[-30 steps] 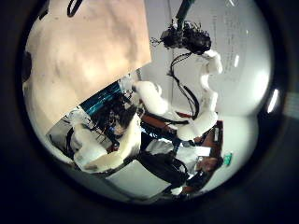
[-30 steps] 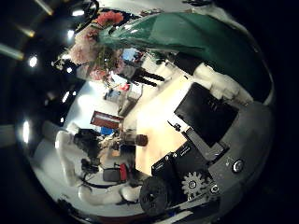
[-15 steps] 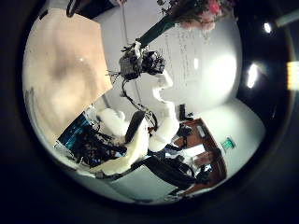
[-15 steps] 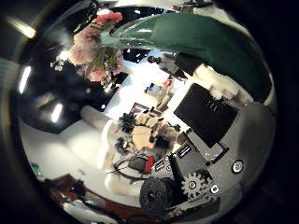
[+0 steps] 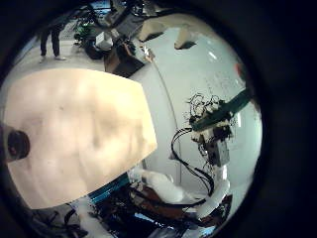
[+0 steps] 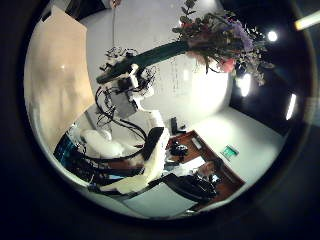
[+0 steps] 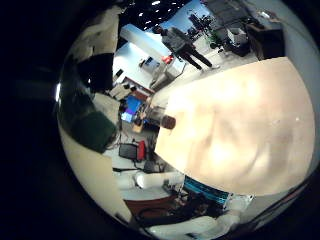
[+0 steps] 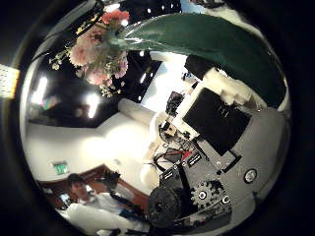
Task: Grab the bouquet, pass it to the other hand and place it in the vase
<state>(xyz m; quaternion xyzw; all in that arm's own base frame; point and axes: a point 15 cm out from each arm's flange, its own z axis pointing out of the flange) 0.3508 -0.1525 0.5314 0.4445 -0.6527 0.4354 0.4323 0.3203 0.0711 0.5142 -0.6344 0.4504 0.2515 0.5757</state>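
Note:
My right hand [image 8: 224, 116] is shut on the bouquet, whose green wrap [image 8: 187, 37] runs close across its palm, with pink flowers [image 8: 98, 47] at the end. In the left thumb side palm view the bouquet [image 6: 222, 35] is held up in the air by the right hand [image 6: 128, 82], above the table. A small dark vase [image 7: 168, 122] stands on the light table [image 7: 240, 130].
The table top also shows in the left little finger side palm view [image 5: 79, 129] and in the left thumb side palm view [image 6: 55, 80]. A dark round thing [image 5: 15, 146] sits near the table's edge. Room furniture lies beyond the table.
The left palm's view has swung, so the whole bouquet now shows in the right hand. The right palm's view has turned off the table toward the room; the bouquet stays in its grip.

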